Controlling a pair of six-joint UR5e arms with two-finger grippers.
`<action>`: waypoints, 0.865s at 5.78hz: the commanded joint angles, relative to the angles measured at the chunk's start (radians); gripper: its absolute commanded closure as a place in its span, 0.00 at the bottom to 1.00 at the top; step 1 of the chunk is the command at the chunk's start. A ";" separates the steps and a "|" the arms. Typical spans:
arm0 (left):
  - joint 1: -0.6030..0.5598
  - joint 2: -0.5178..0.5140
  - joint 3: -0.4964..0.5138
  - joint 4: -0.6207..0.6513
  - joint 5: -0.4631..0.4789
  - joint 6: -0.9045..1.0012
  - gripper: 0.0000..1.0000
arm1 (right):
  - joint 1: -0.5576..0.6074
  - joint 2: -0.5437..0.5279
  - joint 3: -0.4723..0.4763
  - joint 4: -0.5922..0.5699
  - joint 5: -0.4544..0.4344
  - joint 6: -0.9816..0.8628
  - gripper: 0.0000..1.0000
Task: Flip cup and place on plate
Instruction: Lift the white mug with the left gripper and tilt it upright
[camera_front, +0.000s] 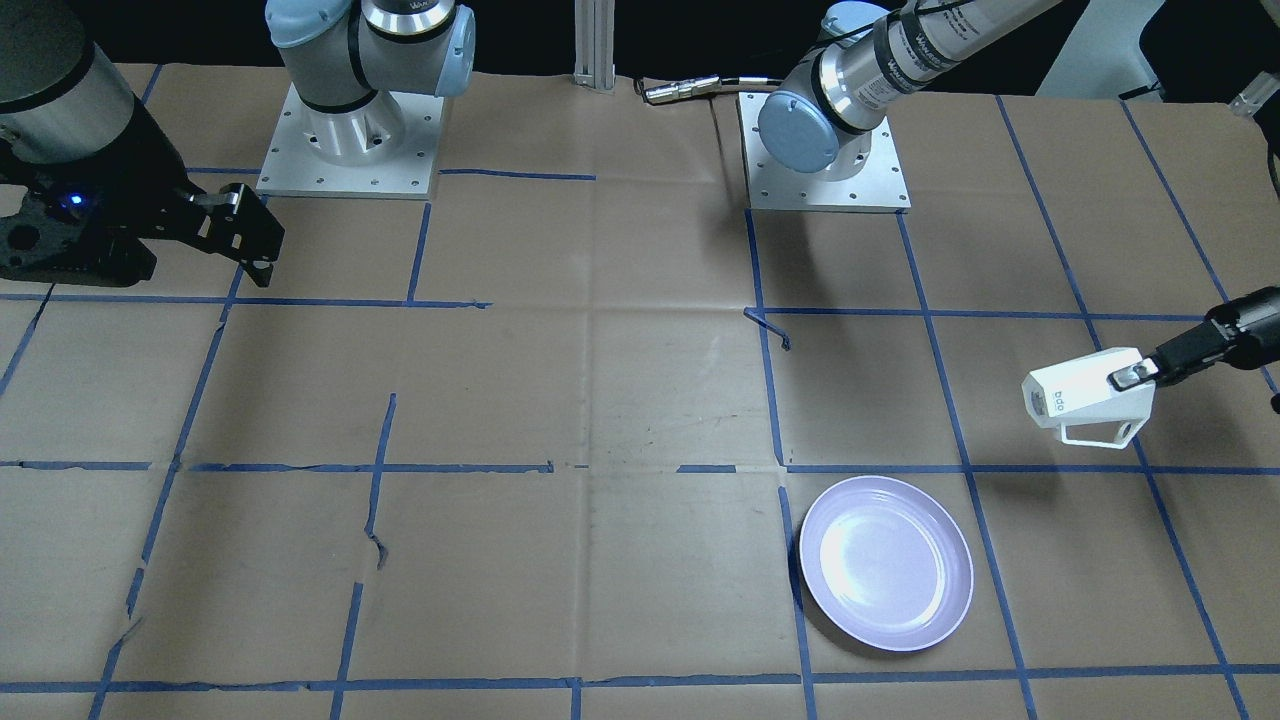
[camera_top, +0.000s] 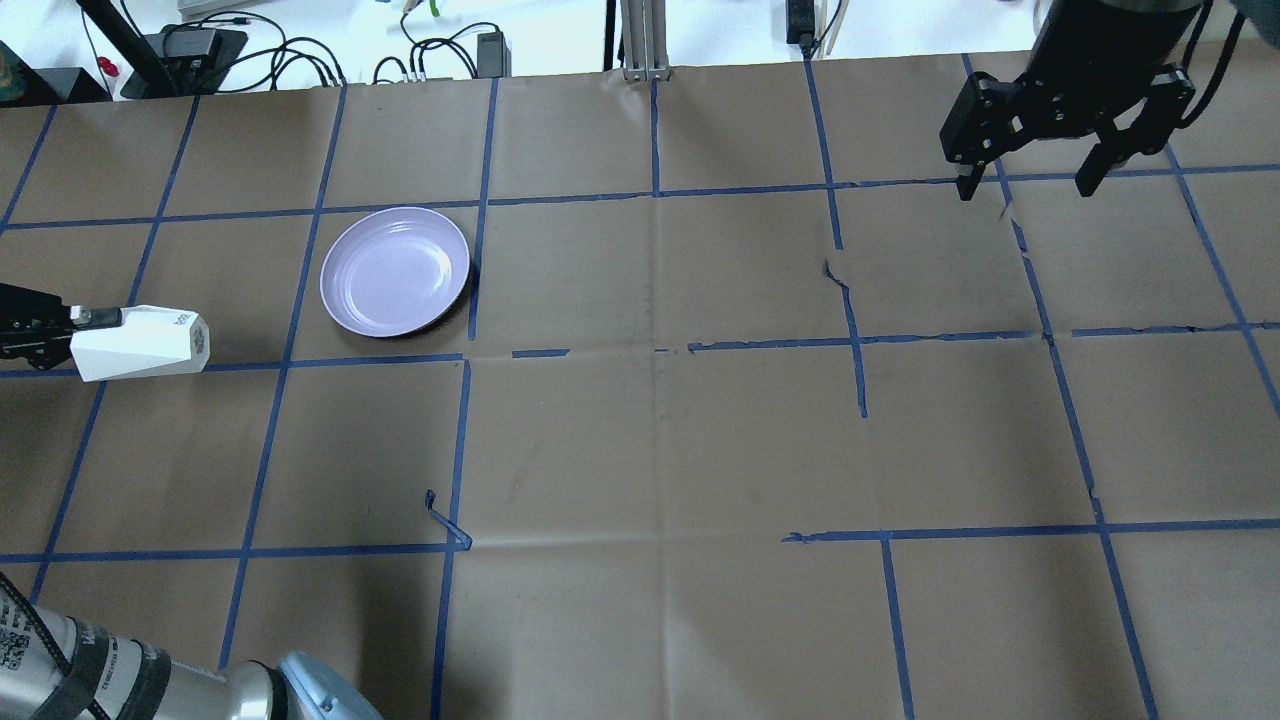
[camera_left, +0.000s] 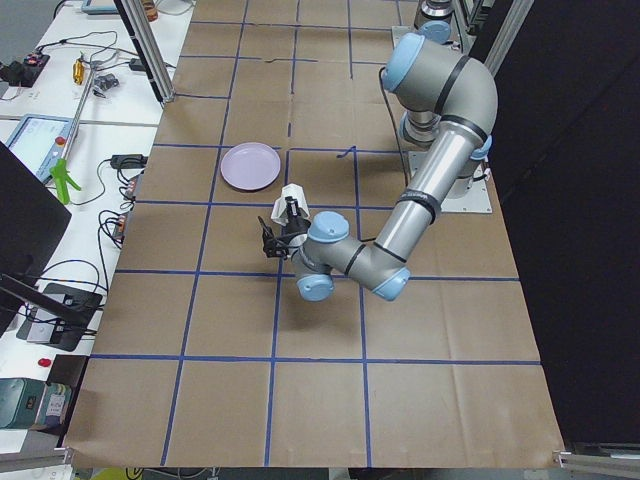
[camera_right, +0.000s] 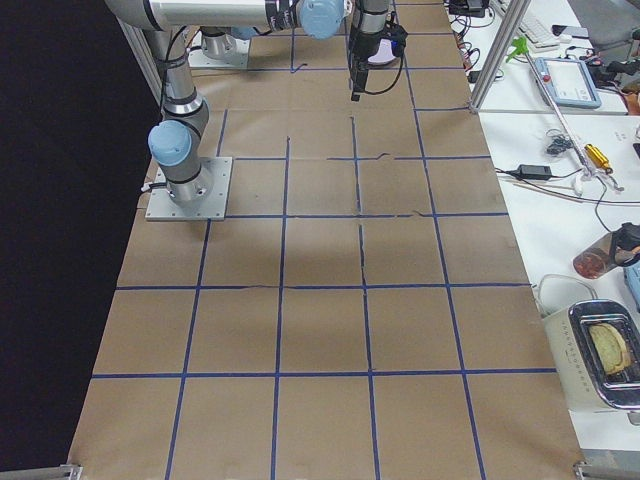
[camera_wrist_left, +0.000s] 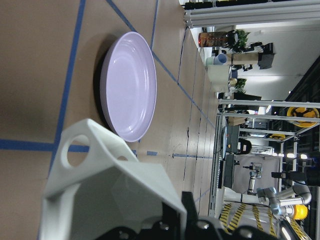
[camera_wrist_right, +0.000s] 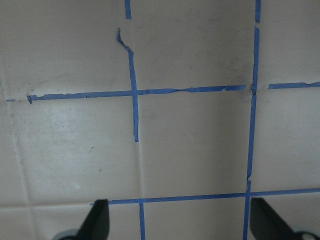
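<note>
Left gripper is clenched on the rim of the cup, and I see it held on its side above the table. Near it, not touching, the plate lies flat. Well apart, the right gripper hangs with jaws spread.

A robotics lab: bolted arm bases on a tape-gridded table, cable-strewn benches, aluminium framing alongside.
</note>
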 joint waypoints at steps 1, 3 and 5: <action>-0.004 0.208 0.001 0.017 0.012 -0.169 1.00 | 0.000 0.000 0.000 0.000 0.000 0.000 0.00; -0.216 0.338 0.001 0.338 0.204 -0.538 1.00 | 0.000 0.000 0.000 0.000 0.000 0.000 0.00; -0.550 0.340 0.015 0.626 0.477 -0.867 1.00 | 0.000 0.000 0.000 0.000 0.000 0.000 0.00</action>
